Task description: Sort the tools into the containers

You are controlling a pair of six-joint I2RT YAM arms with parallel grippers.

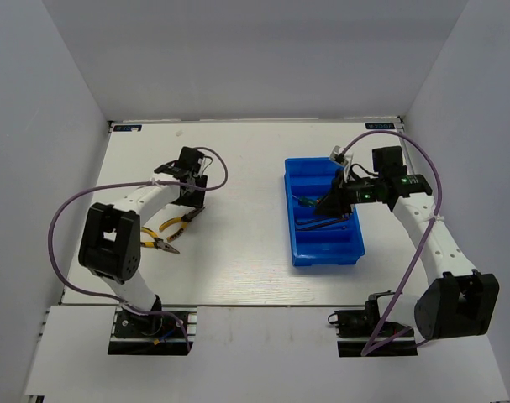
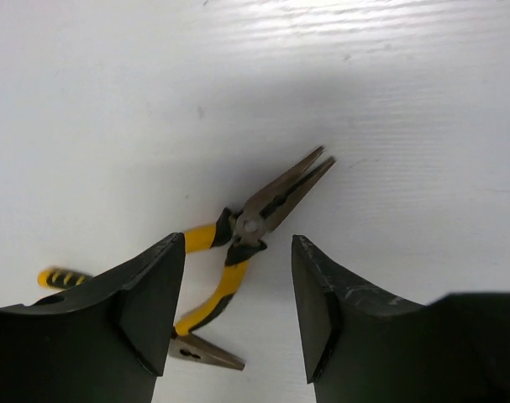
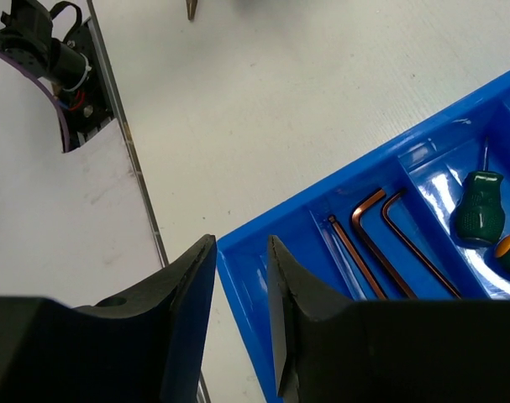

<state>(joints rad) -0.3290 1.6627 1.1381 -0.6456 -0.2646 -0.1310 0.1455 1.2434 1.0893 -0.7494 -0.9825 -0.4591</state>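
Note:
Yellow-and-black-handled pliers (image 2: 248,225) lie on the white table, nose pointing up-right. My left gripper (image 2: 238,281) hangs open just above them, one handle lying between its fingers and nothing gripped. A second pair's metal nose (image 2: 206,353) shows below that handle. In the top view the pliers (image 1: 166,232) sit beside my left gripper (image 1: 190,201). My right gripper (image 3: 240,252) is open and empty over the blue tray (image 3: 322,200). One compartment holds three hex keys (image 3: 381,243). The compartment beside it holds a green screwdriver (image 3: 477,206), and a second handle shows at the frame edge.
The tray (image 1: 326,259) stands right of centre, under my right gripper (image 1: 332,204). White walls close in the table on three sides. A metal rail (image 3: 128,159) marks the near table edge. Purple cables loop off both arms.

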